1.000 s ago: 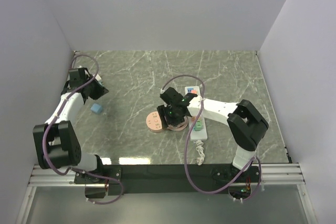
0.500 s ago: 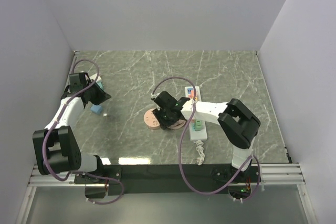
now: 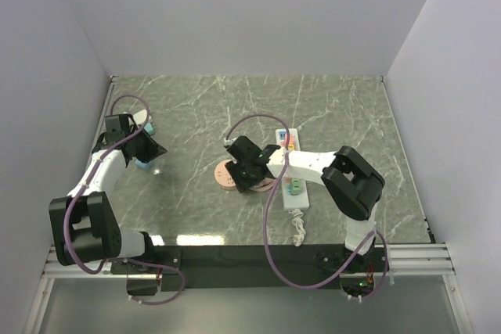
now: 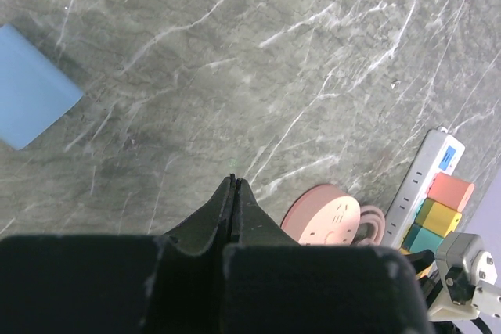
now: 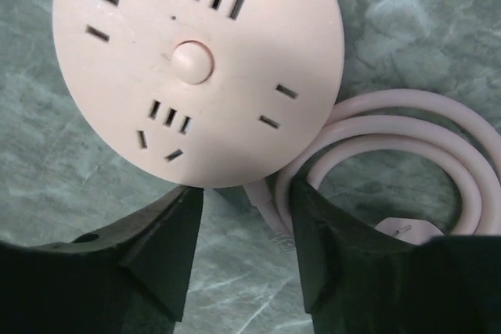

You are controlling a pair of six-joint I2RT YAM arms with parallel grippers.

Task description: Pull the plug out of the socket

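Observation:
The socket, a long white power strip point(image 3: 297, 197) with pastel outlets, lies right of centre; it also shows in the left wrist view point(image 4: 423, 174). A round pink outlet hub point(image 3: 225, 177) with a coiled pink cord point(image 5: 407, 134) lies just left of it. My right gripper point(image 3: 249, 171) is open and low over the hub's near edge, its fingers point(image 5: 168, 240) either side of the cord's root, holding nothing. A pale piece with a metal pin point(image 5: 403, 230) shows by the right finger; I cannot tell if it is the plug. My left gripper point(image 3: 147, 150) is shut and empty.
A small blue block point(image 4: 31, 87) lies on the marble table point(image 3: 196, 115) at the far left, partly under my left gripper. White walls close the table on three sides. The strip's short white cord point(image 3: 298, 228) runs toward the near edge.
My right gripper has moved slightly left at the pink hub. My left gripper has moved nearer and a little right, over the blue block.

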